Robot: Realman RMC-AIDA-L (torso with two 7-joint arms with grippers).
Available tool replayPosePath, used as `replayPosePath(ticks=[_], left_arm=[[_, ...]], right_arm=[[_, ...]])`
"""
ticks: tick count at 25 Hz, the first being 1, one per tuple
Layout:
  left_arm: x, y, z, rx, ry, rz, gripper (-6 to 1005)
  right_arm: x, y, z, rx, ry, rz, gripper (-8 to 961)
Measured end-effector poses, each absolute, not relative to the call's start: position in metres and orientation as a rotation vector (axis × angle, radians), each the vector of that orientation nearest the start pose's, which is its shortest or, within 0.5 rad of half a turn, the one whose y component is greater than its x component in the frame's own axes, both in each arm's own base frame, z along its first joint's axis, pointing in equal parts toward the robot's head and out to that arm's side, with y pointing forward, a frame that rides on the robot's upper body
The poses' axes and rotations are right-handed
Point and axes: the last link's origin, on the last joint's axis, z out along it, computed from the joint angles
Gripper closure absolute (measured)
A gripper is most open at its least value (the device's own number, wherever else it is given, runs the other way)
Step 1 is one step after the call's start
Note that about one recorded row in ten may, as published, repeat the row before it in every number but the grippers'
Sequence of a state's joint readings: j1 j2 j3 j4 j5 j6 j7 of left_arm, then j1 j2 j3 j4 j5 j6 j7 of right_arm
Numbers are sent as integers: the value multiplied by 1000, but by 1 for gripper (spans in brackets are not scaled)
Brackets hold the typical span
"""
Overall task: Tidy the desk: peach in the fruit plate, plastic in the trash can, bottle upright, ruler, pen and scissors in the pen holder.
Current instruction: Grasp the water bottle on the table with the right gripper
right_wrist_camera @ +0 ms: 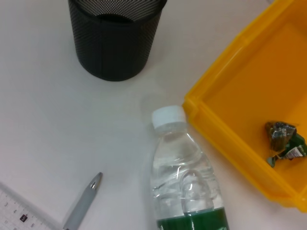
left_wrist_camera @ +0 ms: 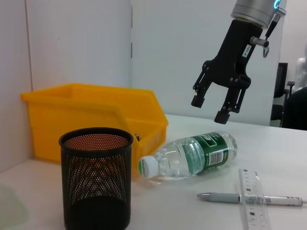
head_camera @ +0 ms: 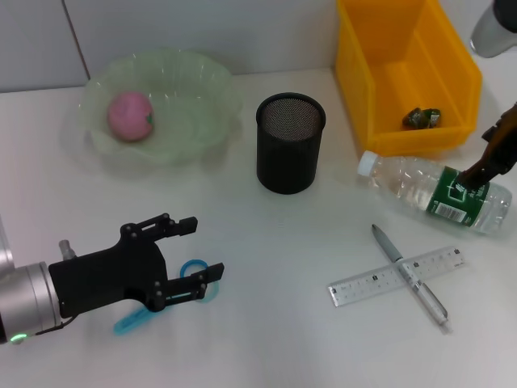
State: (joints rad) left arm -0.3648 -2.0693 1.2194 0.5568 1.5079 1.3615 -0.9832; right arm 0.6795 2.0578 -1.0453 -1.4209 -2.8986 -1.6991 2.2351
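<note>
I see my right gripper (left_wrist_camera: pixel 216 108) hanging just above the bottle (head_camera: pixel 440 192) with its fingers spread wide and nothing in them. The bottle lies on its side on the desk (head_camera: pixel 266 339), right beside the yellow bin (head_camera: pixel 404 73), where the crumpled plastic (head_camera: pixel 422 118) sits. My left gripper (head_camera: pixel 190 255) is open too, over the blue scissors (head_camera: pixel 137 319). The peach (head_camera: pixel 130 115) sits in the green plate (head_camera: pixel 194 97). The pen (head_camera: pixel 408 275) lies across the ruler (head_camera: pixel 396 276), near the black pen holder (head_camera: pixel 290 143).
</note>
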Motion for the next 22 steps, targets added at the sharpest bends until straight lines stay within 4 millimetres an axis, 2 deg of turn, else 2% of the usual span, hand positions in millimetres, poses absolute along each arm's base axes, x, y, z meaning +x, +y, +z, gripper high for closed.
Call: replayPosePath(ticks=[16,22], left_arm=[[-275,289,-53,-2711,-312,-709,218],[-276,289,-53,-2710,-322,-708,218]], right_arm=[[229,391,58,-2433,827,-708,115],[230,394,56,-2430,807,-715,116]])
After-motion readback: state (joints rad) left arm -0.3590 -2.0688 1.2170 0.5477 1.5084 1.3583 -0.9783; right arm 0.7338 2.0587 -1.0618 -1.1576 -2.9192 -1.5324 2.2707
